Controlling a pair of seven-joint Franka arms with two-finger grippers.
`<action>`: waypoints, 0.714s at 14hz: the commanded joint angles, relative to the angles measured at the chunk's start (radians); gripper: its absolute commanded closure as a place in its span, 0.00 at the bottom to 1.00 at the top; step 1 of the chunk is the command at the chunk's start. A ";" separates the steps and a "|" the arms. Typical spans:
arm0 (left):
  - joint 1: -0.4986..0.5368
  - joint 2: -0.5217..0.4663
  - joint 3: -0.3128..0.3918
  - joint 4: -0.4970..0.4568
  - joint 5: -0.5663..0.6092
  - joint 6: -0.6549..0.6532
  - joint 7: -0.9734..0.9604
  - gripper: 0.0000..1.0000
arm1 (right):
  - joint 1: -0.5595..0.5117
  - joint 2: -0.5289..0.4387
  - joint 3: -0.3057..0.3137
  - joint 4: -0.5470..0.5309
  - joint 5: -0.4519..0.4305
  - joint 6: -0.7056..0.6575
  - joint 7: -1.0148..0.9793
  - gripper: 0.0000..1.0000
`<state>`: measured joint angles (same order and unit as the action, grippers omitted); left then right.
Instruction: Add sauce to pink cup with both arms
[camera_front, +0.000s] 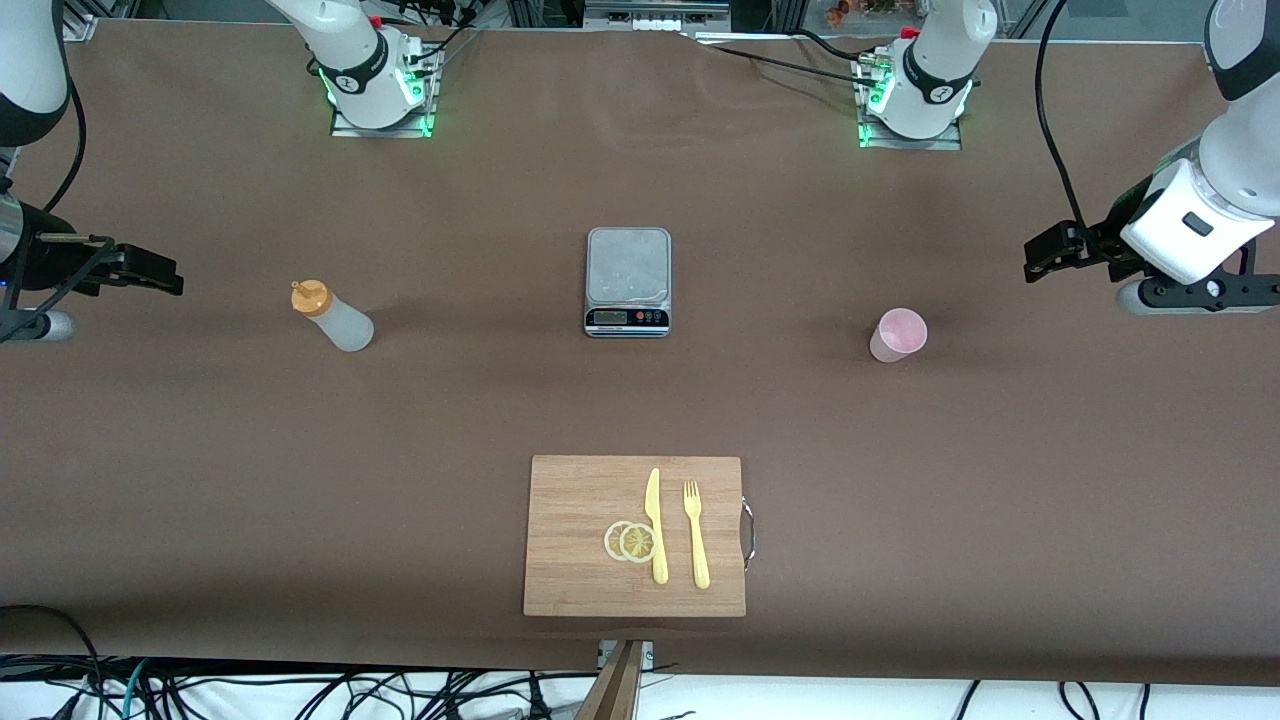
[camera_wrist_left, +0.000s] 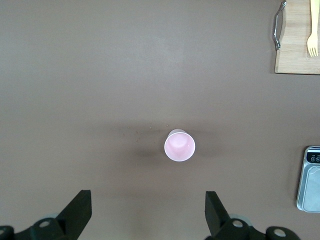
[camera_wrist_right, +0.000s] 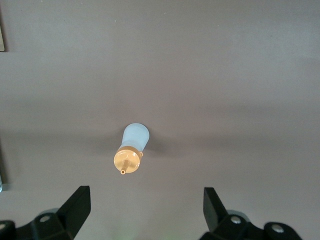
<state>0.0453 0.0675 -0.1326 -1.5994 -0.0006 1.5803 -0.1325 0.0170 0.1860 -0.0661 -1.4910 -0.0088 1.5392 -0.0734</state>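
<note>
The counter (camera_front: 200, 480) is a wide brown surface. Taking the front view as a clock face, the scale (camera_front: 627, 282) sits close to the centre, its steel plate toward twelve and its display toward six. The bottle (camera_front: 335, 315) stands upright at nine o'clock, toward the right arm's end, orange cap on top. The cup (camera_front: 898, 334) stands upright at three o'clock, toward the left arm's end, mouth up. At six o'clock, nearest the front camera, lies the wooden board (camera_front: 570, 540), its metal handle on the three o'clock edge. At eleven and one o'clock, two arm bases (camera_front: 378, 95) are mounted on the counter's edge.
</note>
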 joint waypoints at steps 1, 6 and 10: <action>0.004 -0.003 -0.005 0.006 -0.001 -0.009 -0.002 0.00 | -0.005 0.003 0.003 0.015 0.000 -0.008 0.003 0.00; 0.004 -0.002 -0.005 0.003 0.001 0.001 0.002 0.00 | -0.005 0.001 0.003 0.015 0.001 -0.008 0.003 0.00; 0.004 0.000 -0.005 0.001 0.002 0.001 0.002 0.00 | -0.005 0.003 0.003 0.015 0.001 -0.008 0.003 0.00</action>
<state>0.0453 0.0686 -0.1326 -1.5994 -0.0006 1.5807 -0.1325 0.0170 0.1860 -0.0661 -1.4910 -0.0088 1.5392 -0.0734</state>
